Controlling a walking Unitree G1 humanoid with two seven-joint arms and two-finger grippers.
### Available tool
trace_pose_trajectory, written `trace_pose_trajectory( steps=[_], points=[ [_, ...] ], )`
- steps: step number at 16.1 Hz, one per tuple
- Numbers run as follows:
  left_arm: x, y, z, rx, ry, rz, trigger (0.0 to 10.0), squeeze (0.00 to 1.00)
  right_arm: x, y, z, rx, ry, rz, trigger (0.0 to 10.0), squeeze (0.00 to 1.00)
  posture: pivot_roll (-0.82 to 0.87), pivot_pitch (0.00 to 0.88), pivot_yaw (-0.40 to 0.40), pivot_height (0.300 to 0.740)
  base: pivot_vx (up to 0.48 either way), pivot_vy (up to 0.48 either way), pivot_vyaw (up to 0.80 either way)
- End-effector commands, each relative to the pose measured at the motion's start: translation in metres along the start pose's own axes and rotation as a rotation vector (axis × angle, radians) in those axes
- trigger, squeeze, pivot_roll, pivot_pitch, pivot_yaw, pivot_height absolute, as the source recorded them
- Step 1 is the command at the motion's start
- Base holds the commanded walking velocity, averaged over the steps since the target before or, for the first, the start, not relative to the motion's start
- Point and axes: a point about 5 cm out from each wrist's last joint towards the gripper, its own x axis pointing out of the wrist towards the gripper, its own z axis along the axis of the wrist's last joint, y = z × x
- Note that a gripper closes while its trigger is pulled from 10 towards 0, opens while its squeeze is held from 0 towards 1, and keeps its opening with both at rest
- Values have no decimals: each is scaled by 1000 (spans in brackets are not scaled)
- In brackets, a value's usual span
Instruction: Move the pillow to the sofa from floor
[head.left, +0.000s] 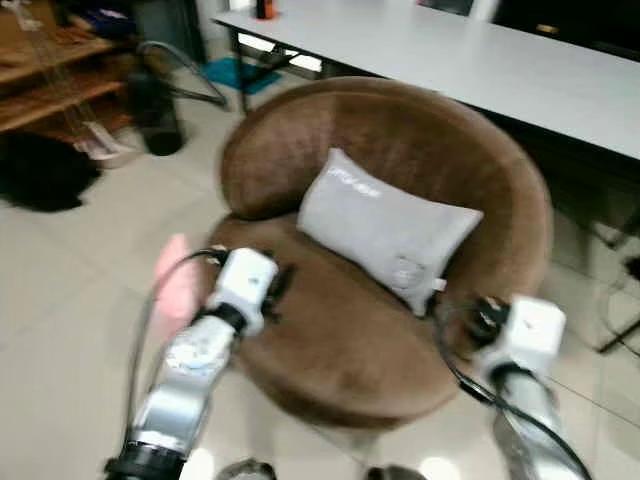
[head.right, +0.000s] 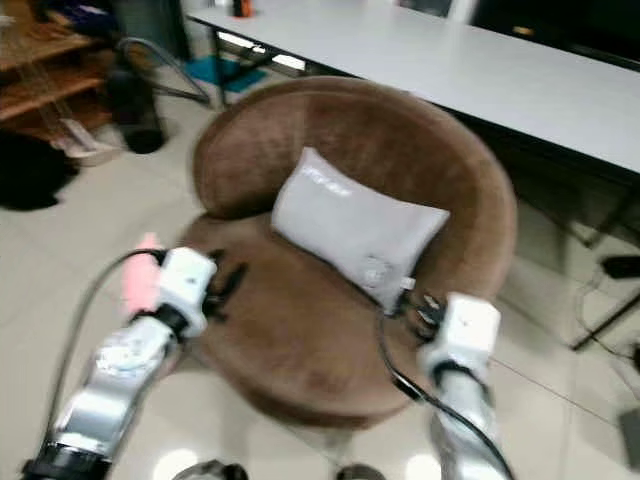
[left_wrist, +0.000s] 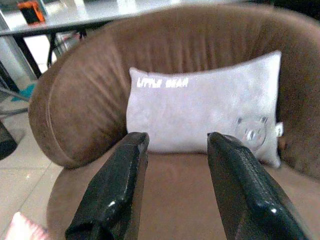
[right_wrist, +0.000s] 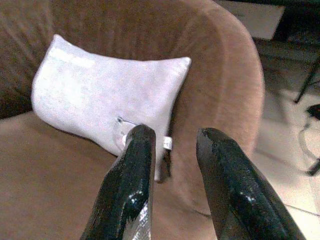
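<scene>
Left side: left tool (head.left: 283, 283) over the front-left edge of the brown sofa (head.left: 330, 340), fingers (left_wrist: 116, 195) parted, nothing between them. Pink object (head.left: 176, 275) just beside the left wrist, too blurred to identify. Wooden shelf (head.left: 50, 80) and a dark bundle on the tiled floor (head.left: 60, 290) further left, well apart from the work area.

Centre: grey pillow (head.left: 385, 230) already on the sofa seat, leaning tilted against the backrest, lettered edge uppermost, small tag at the lower right corner. No contact between pillow and either tool. Judgement: placement effectively complete; step in hand is release and withdrawal.

Procedure for a clean finish:
- Keep both tools spread wide while backing off, to avoid snagging the fabric or the tag.
- Retract straight back and upward, away from the seat, not sideways across the pillow.
- Confirm a stable lean against the backrest; if sliding toward the seat edge appears likely, nudge the lower edge inward.

Right side: right tool (head.right: 425, 305) near the tagged lower corner of the pillow, fingers (right_wrist: 127, 185) apart and empty. Highest snag risk here. White desk (head.left: 480, 60) behind the sofa.
</scene>
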Motion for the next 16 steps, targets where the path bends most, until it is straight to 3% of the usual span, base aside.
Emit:
trace_pose_trajectory(
  steps=[1, 8, 16],
  points=[
    [-1, 5, -3, 23, 15, 16, 10000, 0, -2, 3, -3, -25, 19, 7, 10000, 0, 34, 57, -45, 740, 0, 480, 0],
    [-6, 15, -10, 31, 31, 76, 10000, 0, -3, 13, -8, 28, 54, 44, 10000, 0, 48, 64, -75, 740, 0, 480, -127],
    [-3, 22, -8, 47, 27, 82, 10000, 0, -4, 15, -11, 52, 67, 41, 10000, 0, 51, 67, -66, 740, 0, 480, -800]
  ],
)
